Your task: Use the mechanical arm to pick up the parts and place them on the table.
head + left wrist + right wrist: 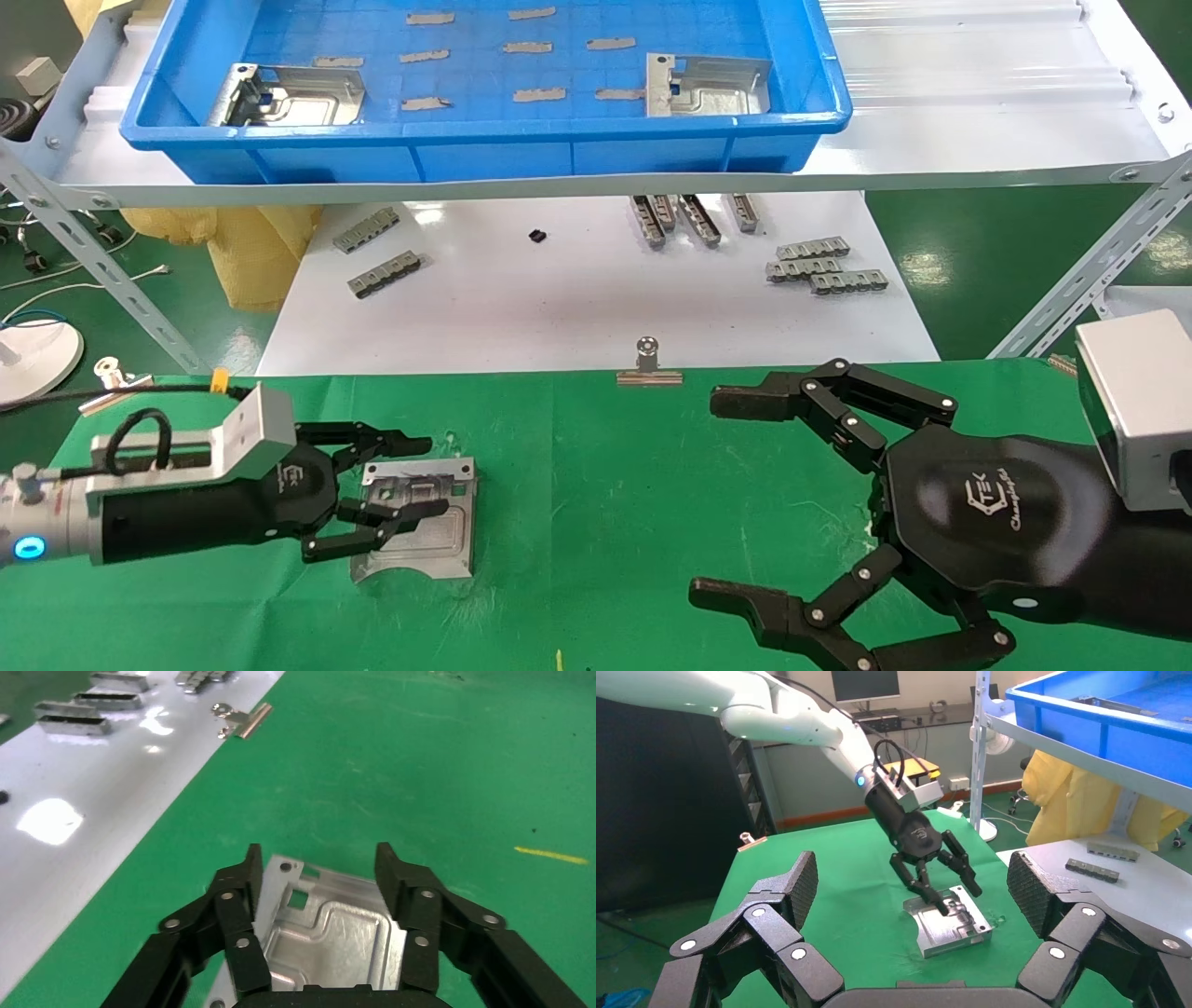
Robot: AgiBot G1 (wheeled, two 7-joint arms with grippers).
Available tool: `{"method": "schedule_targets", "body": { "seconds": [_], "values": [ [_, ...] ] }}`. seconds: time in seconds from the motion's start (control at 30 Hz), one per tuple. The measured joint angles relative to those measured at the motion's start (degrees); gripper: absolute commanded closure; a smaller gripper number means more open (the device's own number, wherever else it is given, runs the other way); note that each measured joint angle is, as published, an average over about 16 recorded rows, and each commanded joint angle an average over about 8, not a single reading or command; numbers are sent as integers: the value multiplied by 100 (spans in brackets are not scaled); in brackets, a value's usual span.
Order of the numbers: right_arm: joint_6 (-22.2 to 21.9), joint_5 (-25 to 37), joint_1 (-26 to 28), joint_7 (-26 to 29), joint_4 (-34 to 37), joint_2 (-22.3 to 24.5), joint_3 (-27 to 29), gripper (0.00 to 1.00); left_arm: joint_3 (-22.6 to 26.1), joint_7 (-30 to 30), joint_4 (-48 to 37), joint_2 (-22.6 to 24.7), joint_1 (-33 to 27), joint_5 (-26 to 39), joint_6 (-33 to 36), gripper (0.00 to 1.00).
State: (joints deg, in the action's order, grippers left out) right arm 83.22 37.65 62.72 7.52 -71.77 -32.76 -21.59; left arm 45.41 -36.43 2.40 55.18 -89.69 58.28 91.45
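Note:
A silver stamped plate [438, 550] lies flat on the green cloth table [605, 485] at the left. My left gripper [430, 473] is open right over it. One finger hovers above the plate's top face and the other stands past its far edge. The left wrist view shows the plate [337, 931] between the spread fingers of this gripper [320, 855]. The right wrist view shows the plate [954, 927] under the left gripper [958, 897]. My right gripper [708, 494] is wide open and empty over the cloth at the right; it also frames the right wrist view [912, 874]. Two more plates [298, 93] [712, 86] lie in the blue tray [484, 130].
The blue tray stands on a white metal shelf [978, 140] at the back, with grey tape strips inside. Small grey ribbed bars [824, 266] lie on the glossy white tabletop [559, 308]. A silver binder clip [648, 365] holds the cloth's far edge.

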Motion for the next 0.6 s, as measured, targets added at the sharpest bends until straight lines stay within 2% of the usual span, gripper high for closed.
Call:
{"method": "schedule_targets", "body": {
  "seconds": [0.27,0.6],
  "values": [
    [-1,-1,-1,0,0,0,0,0,-83,278,-67,-16,128,-138,42,0],
    [0,-1,0,0,1,0,0,0,-285,549,558,-177,301,-213,-12,0]
  ]
}}
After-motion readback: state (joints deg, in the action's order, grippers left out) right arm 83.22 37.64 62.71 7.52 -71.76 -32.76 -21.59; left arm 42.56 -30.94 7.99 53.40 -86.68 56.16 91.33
